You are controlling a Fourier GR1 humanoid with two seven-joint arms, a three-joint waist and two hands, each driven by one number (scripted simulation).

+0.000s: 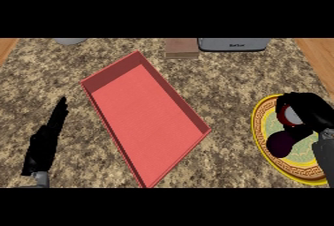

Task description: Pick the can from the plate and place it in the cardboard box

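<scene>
Left hand rests flat, fingers straight, nr lower-left edge. Right hand curls round the dark cylindrical can, which sits on the yellow patterned round plate. Grasp stage; lift & transfer to the shallow red cardboard box left.

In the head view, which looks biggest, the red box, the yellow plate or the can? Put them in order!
Largest to smallest:
1. Red box
2. Yellow plate, partly cut off at the edge
3. Can, mostly hidden by the right robot hand
</scene>
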